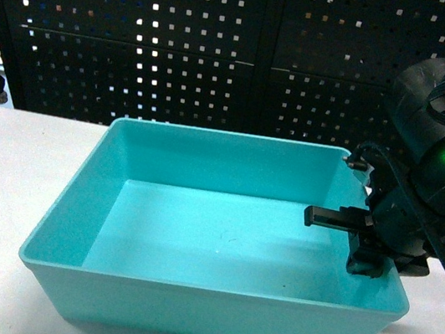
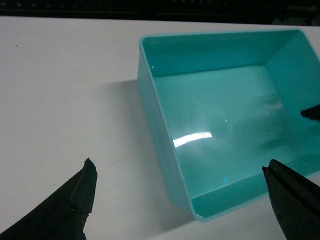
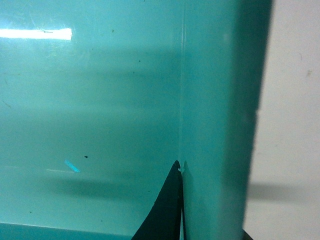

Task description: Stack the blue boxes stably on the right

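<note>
Clamped over the right wall of the blue box (image 1: 219, 243), the right gripper (image 1: 365, 256) has one dark finger (image 3: 167, 210) pressed flat against the inner face; its partner is only a sliver at the outer rim, so the jaws look nearly closed on that wall. Wide apart, the left gripper (image 2: 180, 200) holds nothing, its two fingertips (image 2: 82, 185) hovering above the white table (image 2: 60, 100) at the tub's near corner. That tub sits on the table, open side up. Behind it stands a black pegboard panel (image 1: 183, 42).
</note>
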`<state>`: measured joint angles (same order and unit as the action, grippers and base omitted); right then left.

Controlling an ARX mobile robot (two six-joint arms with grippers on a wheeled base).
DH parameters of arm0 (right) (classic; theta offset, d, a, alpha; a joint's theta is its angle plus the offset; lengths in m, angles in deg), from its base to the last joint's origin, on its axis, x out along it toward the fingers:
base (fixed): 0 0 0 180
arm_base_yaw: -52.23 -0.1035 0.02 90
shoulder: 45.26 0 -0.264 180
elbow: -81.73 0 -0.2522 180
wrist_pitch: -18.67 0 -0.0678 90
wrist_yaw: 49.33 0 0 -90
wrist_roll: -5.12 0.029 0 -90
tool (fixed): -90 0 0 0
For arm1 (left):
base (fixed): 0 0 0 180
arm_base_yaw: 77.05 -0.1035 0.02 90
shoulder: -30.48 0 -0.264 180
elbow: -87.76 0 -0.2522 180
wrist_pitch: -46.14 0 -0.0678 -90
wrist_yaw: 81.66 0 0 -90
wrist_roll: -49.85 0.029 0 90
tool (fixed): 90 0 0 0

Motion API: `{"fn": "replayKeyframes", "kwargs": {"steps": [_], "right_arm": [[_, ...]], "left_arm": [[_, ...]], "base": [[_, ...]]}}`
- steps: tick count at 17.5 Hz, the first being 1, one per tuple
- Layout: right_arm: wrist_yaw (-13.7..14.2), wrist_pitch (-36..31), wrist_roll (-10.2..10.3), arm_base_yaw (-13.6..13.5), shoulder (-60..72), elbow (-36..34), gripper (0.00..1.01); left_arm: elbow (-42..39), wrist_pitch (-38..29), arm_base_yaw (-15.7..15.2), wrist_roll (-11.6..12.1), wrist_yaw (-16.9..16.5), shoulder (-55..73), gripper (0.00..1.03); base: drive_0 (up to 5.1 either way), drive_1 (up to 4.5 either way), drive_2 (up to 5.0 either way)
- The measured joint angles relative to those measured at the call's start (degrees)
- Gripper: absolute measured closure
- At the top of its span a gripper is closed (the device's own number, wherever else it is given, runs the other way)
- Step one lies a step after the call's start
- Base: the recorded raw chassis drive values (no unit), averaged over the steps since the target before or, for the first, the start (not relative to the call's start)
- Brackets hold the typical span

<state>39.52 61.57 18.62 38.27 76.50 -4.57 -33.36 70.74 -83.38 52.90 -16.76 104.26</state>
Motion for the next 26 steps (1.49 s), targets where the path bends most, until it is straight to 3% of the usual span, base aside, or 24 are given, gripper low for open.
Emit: {"fn": "replayKeyframes", "kwargs": {"steps": [4,6,9,11,14,16,18,21,26], "right_arm": [[0.0,0.0,0.0,0.0,0.0,0.0,0.99],[0.0,0.0,0.0,0.0,0.0,0.0,0.99],[0.0,0.0,0.0,-0.31,0.0,0.0,0.99],[0.02,-0.02,0.0,-0.31,0.0,0.0,0.99],[0.02,-0.02,0.0,-0.31,0.0,0.0,0.99],[0.02,-0.02,0.0,-0.31,0.0,0.0,0.99],[-0.04,0.0,0.0,-0.31,0.0,0.0,0.99],[-0.07,-0.02,0.0,-0.31,0.0,0.0,0.99],[-0.07,-0.02,0.0,-0.31,0.0,0.0,0.99]], "left_arm": [[13.42,15.39,-1.64,-2.14,-0.55,7.82,0.05],[21.33,22.58,-0.63,-4.17,-0.5,15.02,0.05],[33.35,33.79,2.67,-4.33,-1.81,24.68,0.05],[36.02,34.67,4.42,-4.13,0.17,27.87,0.05],[34.12,28.5,5.62,-2.64,8.72,32.52,0.05],[32.65,26.64,7.43,-2.67,11.93,36.37,0.05],[37.92,25.66,12.5,-5.49,11.74,41.46,0.05],[38.01,24.68,12.13,-5.66,13.84,43.47,0.05],[36.76,24.22,12.7,-5.66,13.11,44.26,0.05]], "base": [[0.0,0.0,0.0],[0.0,0.0,0.0],[0.0,0.0,0.0],[0.0,0.0,0.0],[0.0,0.0,0.0],[0.0,0.0,0.0],[0.0,0.0,0.0],[0.0,0.0,0.0],[0.0,0.0,0.0]]}}
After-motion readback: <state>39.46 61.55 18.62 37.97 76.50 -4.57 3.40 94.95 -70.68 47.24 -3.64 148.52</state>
